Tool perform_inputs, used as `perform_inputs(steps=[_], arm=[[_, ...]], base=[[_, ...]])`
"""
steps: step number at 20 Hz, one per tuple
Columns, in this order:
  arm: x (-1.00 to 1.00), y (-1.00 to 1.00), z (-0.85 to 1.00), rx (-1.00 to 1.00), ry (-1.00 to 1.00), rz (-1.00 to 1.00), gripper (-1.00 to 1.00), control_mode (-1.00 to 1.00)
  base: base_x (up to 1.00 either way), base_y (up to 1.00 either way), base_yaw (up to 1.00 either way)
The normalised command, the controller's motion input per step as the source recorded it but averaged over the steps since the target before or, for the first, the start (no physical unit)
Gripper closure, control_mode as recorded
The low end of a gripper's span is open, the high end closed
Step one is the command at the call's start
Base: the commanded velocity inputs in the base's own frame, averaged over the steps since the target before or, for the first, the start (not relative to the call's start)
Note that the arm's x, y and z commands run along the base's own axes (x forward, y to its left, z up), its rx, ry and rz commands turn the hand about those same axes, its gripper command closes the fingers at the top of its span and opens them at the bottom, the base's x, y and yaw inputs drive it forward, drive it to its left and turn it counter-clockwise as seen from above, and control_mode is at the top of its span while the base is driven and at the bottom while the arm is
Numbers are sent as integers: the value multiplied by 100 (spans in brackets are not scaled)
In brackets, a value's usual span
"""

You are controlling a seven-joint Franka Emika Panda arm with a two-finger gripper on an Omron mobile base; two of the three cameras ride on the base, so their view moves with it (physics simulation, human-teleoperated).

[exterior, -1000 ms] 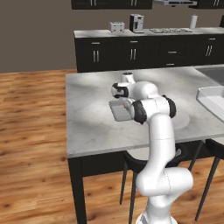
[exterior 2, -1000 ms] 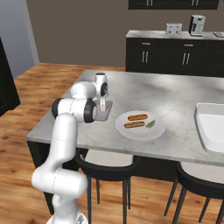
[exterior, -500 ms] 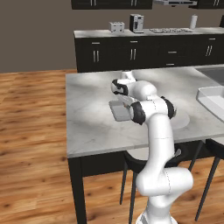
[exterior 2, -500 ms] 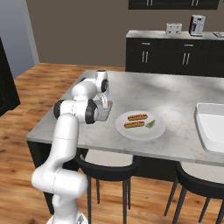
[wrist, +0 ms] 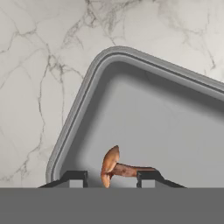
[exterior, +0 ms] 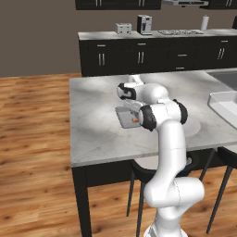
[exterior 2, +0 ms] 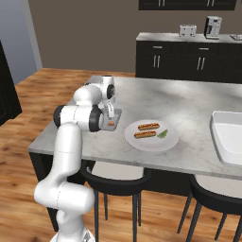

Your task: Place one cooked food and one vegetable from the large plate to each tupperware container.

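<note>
My gripper [wrist: 111, 176] hangs low over the small grey tupperware container [wrist: 144, 109], its fingertips [wrist: 75, 176] apart. A brown mushroom [wrist: 110, 166] lies on the container's floor between them; its stem reaches toward the right tip and its cap stands clear of the left one. From the base, the gripper [exterior 2: 109, 113] points down into the grey container [exterior 2: 115, 113] at the counter's near left. The large plate [exterior 2: 153, 144] beside it carries two hot dogs [exterior 2: 148, 126] and a green vegetable [exterior 2: 163, 134]. The white tupperware container [exterior 2: 222, 137] sits far right.
The marble island counter [exterior: 92, 120] stretches left of the grey container [exterior: 123, 116]. Dark stools [exterior 2: 118, 182] stand under the counter's near edge. Black cabinets with a toaster [exterior 2: 188, 30] and a coffee machine [exterior 2: 212, 27] line the back wall.
The jaws have parted from nearly shut, and the mushroom now rests in the grey container. The arm has barely shifted.
</note>
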Motion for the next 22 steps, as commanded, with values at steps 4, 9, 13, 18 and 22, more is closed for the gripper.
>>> perform_inputs(steps=[4, 9, 13, 18, 22], arm=[[-12, 1, 4, 0, -10, 4, -100, -100], [-37, -6, 35, -2, -15, 0, -100, -100], [-93, -60, 34, 2, -16, -1, -100, -100], [-84, -84, 2, 8, -9, 1, -100, -100], [-1, -99, 0, 15, 2, 0, -100, -100]], base=[[0, 0, 0], [0, 0, 0], [0, 0, 0], [0, 0, 0], [0, 0, 0]])
